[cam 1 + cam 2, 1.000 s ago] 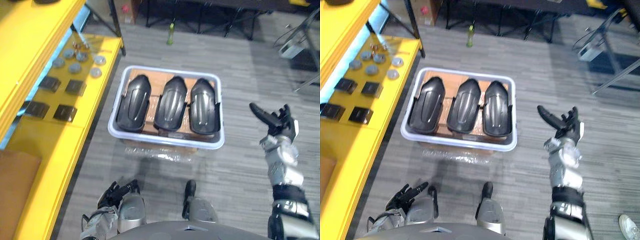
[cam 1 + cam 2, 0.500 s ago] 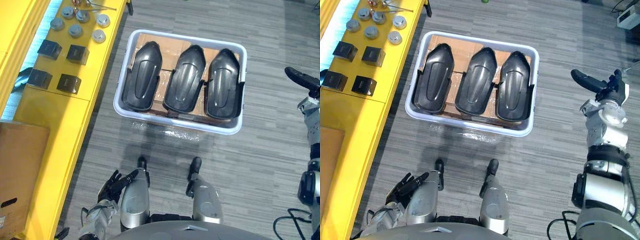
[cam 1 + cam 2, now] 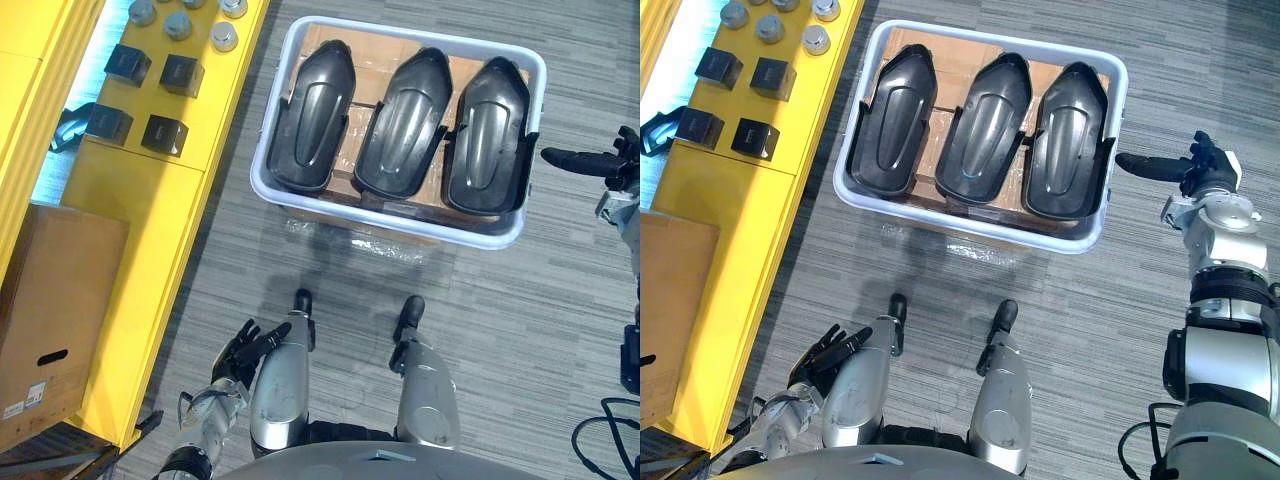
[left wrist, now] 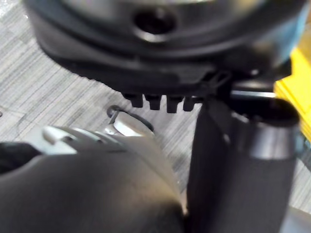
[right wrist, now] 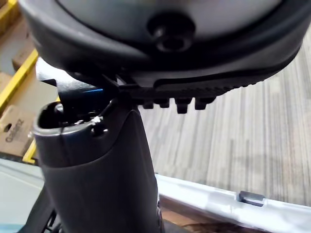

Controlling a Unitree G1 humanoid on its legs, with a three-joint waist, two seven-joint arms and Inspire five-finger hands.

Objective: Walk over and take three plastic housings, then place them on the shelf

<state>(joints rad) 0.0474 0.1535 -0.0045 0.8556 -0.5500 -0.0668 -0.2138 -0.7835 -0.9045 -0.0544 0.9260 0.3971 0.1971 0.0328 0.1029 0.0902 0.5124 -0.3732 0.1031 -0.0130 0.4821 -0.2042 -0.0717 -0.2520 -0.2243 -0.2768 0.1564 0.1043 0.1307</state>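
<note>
Three black plastic housings lie side by side in a pale bin [image 3: 420,40] on the floor: a left housing [image 3: 310,115], a middle housing [image 3: 405,122] and a right housing [image 3: 490,135], all resting on brown cardboard. My right hand [image 3: 1198,172] hovers open just off the bin's right wall, its thumb [image 5: 97,170] stretched toward the rim and holding nothing. Down by my side hangs my left hand [image 3: 245,348], fingers relaxed and empty. The yellow shelf [image 3: 130,220] runs along the left.
On the shelf sit several small black blocks [image 3: 160,132] and metal discs [image 3: 223,37]. A cardboard box [image 3: 50,300] stands on a lower level at the left. Grey floor surrounds the bin, and a plastic film [image 3: 350,240] lies under its near edge.
The camera has moved closer and looks more steeply down on the bin. My right hand has come down level with the bin's right wall. The housings have not moved.
</note>
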